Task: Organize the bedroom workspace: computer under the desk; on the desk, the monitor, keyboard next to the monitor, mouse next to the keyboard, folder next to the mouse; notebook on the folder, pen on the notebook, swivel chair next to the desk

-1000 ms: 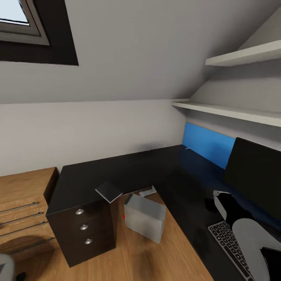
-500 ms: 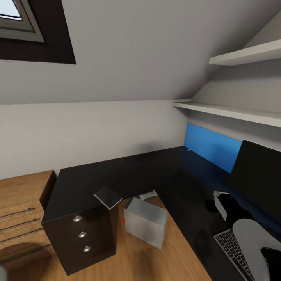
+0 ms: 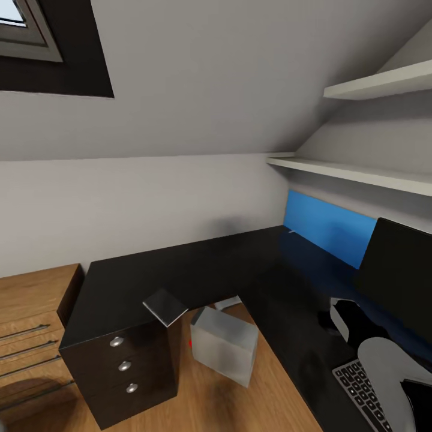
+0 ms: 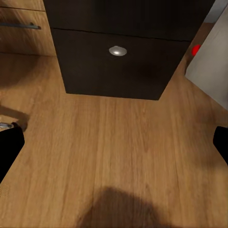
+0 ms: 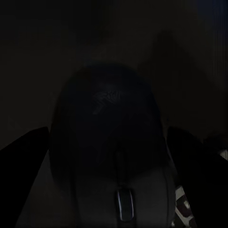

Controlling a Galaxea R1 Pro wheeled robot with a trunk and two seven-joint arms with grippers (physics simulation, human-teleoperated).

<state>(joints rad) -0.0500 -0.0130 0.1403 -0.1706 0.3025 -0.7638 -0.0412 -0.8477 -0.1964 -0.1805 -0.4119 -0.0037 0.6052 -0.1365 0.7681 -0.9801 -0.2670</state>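
Observation:
The black L-shaped desk (image 3: 198, 264) spans the head view. On its right wing stands the monitor (image 3: 401, 277), with the keyboard (image 3: 365, 397) in front of it. My right gripper (image 3: 336, 316) hovers low over the desk between them, shut on the dark mouse (image 5: 111, 142); a keyboard corner (image 5: 184, 212) shows beside it. The grey computer (image 3: 223, 344) sits tilted on the floor in the desk's inner corner. The notebook (image 3: 165, 306) overhangs the desk edge above the drawers. A thin pale pen (image 3: 290, 231) lies by the blue panel. My left gripper (image 4: 114, 147) is open above the floor.
The dark three-drawer unit (image 3: 123, 366) stands under the desk's left end, close before my left gripper. A light-wood dresser (image 3: 33, 312) sits left of it. A blue wall panel (image 3: 327, 225) and two shelves (image 3: 360, 174) line the right wall. The ceiling slopes low.
The whole head view has shifted as the camera moved: the drawer unit slid left and down, the monitor and keyboard slid right. My right arm keeps its place in the picture.

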